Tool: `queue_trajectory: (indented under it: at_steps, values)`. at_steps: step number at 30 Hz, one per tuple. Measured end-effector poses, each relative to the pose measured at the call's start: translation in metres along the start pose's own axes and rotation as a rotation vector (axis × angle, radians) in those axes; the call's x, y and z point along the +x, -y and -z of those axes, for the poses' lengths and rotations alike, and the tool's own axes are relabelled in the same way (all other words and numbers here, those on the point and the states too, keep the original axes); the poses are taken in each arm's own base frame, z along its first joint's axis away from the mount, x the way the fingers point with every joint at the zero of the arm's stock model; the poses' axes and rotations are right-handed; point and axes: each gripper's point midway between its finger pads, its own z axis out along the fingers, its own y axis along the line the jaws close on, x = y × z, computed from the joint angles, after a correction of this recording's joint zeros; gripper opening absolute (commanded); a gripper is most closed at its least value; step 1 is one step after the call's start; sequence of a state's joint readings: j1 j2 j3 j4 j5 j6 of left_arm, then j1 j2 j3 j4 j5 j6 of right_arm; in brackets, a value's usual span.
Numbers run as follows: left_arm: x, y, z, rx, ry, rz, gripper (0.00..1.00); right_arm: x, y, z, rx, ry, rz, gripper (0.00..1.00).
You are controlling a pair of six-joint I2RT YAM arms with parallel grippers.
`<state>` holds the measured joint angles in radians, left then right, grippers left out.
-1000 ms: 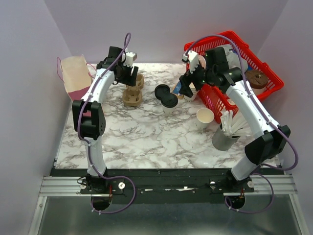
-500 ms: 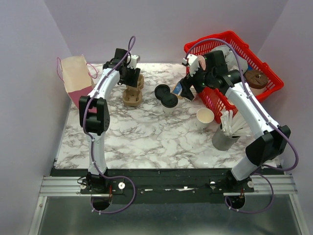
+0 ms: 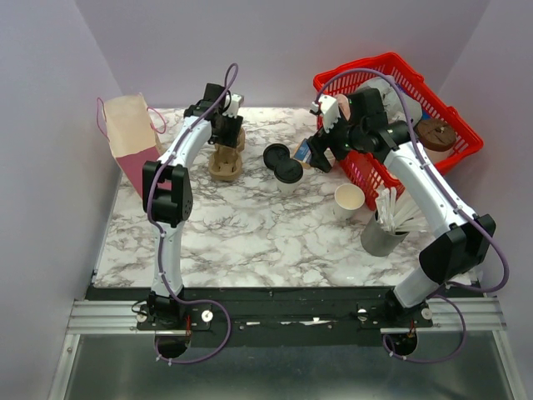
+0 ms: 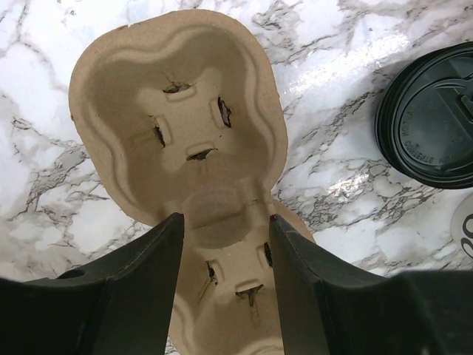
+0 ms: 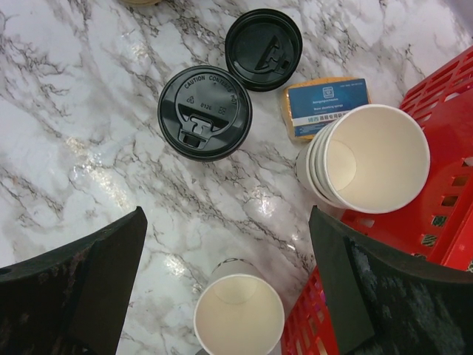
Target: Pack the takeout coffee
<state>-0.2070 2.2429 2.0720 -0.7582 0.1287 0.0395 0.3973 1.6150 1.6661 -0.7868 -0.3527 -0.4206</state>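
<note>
The takeout coffee is a white cup under a black lid, standing mid-table. My right gripper hovers to its right by the red basket, wide open and holding nothing. A lidless white cup stands below that gap. My left gripper is at the back left over a brown cardboard cup carrier. Its jaws stand apart on either side of the carrier's nearer pocket. I cannot tell whether the fingers press on it.
A loose black lid lies beside the coffee. Nested white cups and a blue-labelled packet sit by the red basket. A paper bag stands far left. A metal cup of straws is at the right.
My left gripper has shifted right and come over the carrier, its jaws narrowing. My right gripper has drifted slightly and stays wide open.
</note>
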Motion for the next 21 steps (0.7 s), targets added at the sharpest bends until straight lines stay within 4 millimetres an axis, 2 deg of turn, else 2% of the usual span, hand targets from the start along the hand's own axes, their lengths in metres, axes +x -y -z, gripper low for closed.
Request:
queue_trajectory:
  at_steps: [10,21]
  values:
    - [0.002,-0.005,-0.002,-0.029,-0.007,0.021,0.58,0.001,0.000,0.000,0.000,-0.002,0.000,1.00]
    - [0.011,-0.004,-0.013,-0.027,-0.034,0.026,0.57,0.001,0.000,0.000,0.003,-0.003,0.007,1.00]
